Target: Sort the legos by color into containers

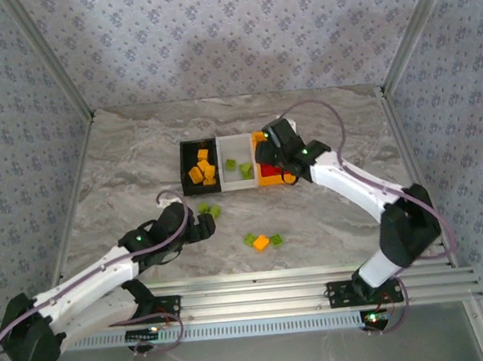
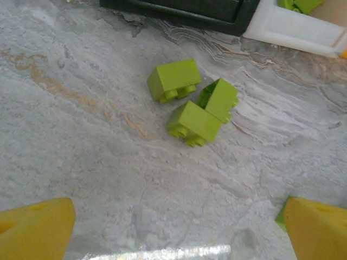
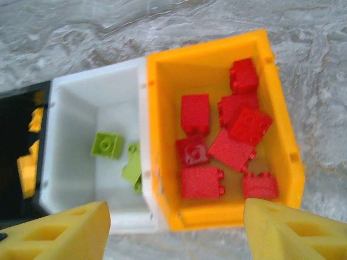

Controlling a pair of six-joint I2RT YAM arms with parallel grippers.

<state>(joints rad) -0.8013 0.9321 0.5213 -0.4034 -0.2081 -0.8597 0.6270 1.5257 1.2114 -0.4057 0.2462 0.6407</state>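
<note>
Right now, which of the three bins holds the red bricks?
The orange bin, at the row's right end; the white bin holds green bricks, the black bin orange-yellow ones.

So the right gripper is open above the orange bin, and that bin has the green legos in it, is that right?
Not quite. The orange bin holds red legos, not green ones, as the right wrist view shows. The green legos in that view lie in the white bin beside it. The right gripper is open above the orange bin, as you said.
</note>
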